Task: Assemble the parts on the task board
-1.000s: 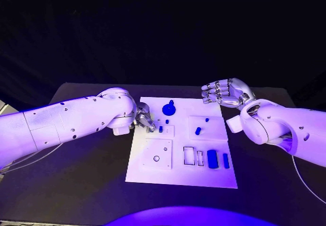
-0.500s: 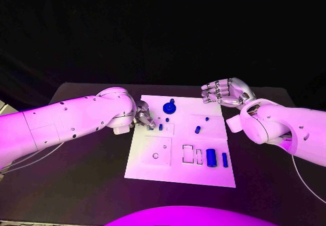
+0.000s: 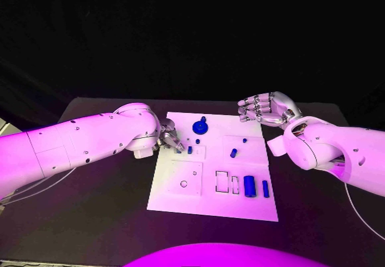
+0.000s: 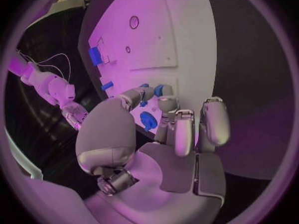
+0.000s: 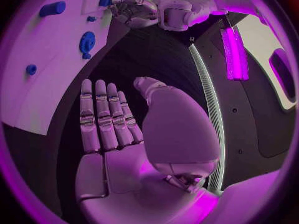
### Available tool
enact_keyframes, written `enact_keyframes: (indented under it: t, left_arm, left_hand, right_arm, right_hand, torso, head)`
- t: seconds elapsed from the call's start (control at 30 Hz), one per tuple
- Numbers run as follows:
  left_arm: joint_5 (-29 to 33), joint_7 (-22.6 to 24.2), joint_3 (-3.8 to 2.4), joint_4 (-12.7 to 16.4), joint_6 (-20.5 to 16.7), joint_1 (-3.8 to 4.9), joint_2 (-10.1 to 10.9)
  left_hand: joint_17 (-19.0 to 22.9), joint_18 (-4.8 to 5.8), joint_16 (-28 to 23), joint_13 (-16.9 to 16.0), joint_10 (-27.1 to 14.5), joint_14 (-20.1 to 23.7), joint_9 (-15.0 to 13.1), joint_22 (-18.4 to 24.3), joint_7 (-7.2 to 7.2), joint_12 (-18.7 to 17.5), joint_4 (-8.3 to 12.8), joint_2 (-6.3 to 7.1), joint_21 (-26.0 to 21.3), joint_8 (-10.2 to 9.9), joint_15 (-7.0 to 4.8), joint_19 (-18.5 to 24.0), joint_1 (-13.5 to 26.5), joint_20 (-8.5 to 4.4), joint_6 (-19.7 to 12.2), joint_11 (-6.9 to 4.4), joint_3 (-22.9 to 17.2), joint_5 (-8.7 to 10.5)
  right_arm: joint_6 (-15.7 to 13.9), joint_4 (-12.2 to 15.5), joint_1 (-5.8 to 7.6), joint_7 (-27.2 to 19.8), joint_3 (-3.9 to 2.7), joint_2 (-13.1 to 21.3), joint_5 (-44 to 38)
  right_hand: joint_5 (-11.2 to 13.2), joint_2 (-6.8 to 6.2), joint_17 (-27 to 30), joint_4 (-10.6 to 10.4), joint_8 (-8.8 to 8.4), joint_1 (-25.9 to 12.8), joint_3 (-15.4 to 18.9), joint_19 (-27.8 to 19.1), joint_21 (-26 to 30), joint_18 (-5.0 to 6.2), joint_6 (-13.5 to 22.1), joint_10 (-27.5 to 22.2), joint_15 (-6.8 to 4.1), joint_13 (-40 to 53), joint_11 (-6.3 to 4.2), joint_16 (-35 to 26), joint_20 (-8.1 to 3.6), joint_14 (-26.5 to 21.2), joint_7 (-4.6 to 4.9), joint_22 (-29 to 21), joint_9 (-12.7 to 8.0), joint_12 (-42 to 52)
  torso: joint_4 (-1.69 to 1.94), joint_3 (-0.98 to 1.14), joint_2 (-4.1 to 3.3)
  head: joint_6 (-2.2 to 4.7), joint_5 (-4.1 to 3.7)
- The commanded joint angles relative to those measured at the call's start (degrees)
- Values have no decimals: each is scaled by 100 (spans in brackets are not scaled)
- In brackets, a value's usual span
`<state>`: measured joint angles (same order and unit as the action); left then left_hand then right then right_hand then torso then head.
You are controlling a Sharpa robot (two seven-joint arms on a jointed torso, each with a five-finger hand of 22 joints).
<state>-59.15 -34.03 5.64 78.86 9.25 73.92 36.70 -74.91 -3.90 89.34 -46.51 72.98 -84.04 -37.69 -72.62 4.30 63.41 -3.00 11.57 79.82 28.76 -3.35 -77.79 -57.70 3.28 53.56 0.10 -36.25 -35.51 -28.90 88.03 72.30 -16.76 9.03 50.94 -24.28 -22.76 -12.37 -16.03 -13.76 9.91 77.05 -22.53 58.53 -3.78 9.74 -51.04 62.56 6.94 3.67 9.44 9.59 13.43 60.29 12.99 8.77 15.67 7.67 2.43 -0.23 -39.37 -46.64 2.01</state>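
Nothing had shifted since a moment earlier. Left robot hand (image 3: 169, 139) hovered over a small blue part (image 3: 178, 149) at the task board (image 3: 212, 207)'s upper left; several parts (lower right) lay loose, so most remained. Right robot hand (image 3: 267, 109), spread, hovered beside the board's upper-right edge above bare desk (image 3: 96, 222).

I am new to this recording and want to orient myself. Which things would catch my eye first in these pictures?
First, the white task board in the middle of the black table, with small blue parts on it, such as the blue gear near its far edge. Next, the left robot hand at the board's left edge, its fingers at a small blue peg. The right robot hand is raised off the board's far right corner, holding nothing.
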Motion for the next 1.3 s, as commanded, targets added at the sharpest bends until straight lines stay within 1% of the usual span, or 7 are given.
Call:
enact_keyframes:
  t: [0.03,0.1,0.17,0.57,0.9,1.07,1.3]
  left_arm:
    - [42,-28,16,-12,-42,-20,-1]
    - [76,1,16,-9,-61,-20,-2]
    - [105,25,16,-7,-75,-20,-2]
    - [118,74,17,-23,-73,-20,-7]
    - [227,166,17,-11,-94,-19,-9]
    - [262,186,0,34,-2,-11,24]
    - [283,188,-61,135,208,94,95]
  left_hand:
    - [-1382,-39,2,-17,-19,-556,-7,-23,-9,6,134,-172,-21,-4,6,13,-385,-7,43,-30,-31,-8]
    - [-1431,-30,27,-18,3,-572,-32,-60,2,-4,275,-315,3,26,5,-16,-684,-16,38,-29,-141,-12]
    - [-1459,-26,41,4,14,-581,-42,-73,13,-22,334,-364,13,39,14,-25,-795,-13,42,-20,-217,-14]
    - [-1489,-22,56,88,48,-590,-80,-104,-3,-77,405,-426,38,118,9,-43,-880,-13,117,-33,-416,-1]
    - [-1509,-10,66,-40,189,-596,-145,-196,-46,18,656,-227,116,307,-32,-85,-686,-50,197,-77,-1011,-33]
    - [-1509,-4,66,-119,242,-596,-142,-231,-61,73,736,-170,144,343,-46,-102,-629,-64,230,-91,-1148,-66]
    - [-1509,2,66,-176,275,-596,-131,-261,-70,111,787,-139,166,355,-56,-119,-608,-73,256,-101,-1217,-88]
  right_arm:
    - [75,1,1,-57,-2,-6,-46]
    - [78,-1,1,-55,-2,-8,-46]
    - [82,-2,0,-53,-2,-9,-46]
    - [109,-10,0,-32,-2,-12,-47]
    - [135,-23,-1,-9,-1,-18,-62]
    - [148,-32,-2,2,-1,-23,-74]
    - [211,-50,-5,16,-1,-35,-81]
  right_hand:
    - [-19,5,9,37,-35,-57,-6,22,-14,82,-34,27,15,-2,4,-17,-2,36,12,-5,-6,-19]
    - [-19,5,9,37,-35,-57,-6,22,-14,82,-34,27,15,-2,4,-17,-2,36,12,-5,-6,-19]
    - [-19,5,9,37,-35,-57,-6,22,-14,82,-34,27,15,-2,4,-17,-2,36,12,-5,-6,-19]
    - [-18,3,17,38,-40,-62,-6,19,-12,82,-34,28,18,-2,5,-30,0,32,14,-24,-7,-24]
    - [-19,4,18,38,-40,-62,-7,19,-12,82,-34,28,18,-2,5,-32,0,32,14,-27,-8,-25]
    - [-20,3,20,40,-41,-62,-8,19,-12,81,-34,27,19,-2,6,-35,1,32,14,-31,-8,-27]
    - [-20,2,21,41,-43,-61,-8,18,-12,81,-33,27,19,-2,6,-37,1,31,14,-34,-8,-28]
  torso:
    - [-3,0,-3]
    - [-2,1,-3]
    - [-1,2,-3]
    - [-4,0,2]
    - [-6,-2,2]
    - [-5,-2,5]
    - [-1,1,4]
  head:
    - [1,6]
    - [2,9]
    - [1,9]
    - [9,11]
    - [29,19]
    - [28,21]
    - [44,26]
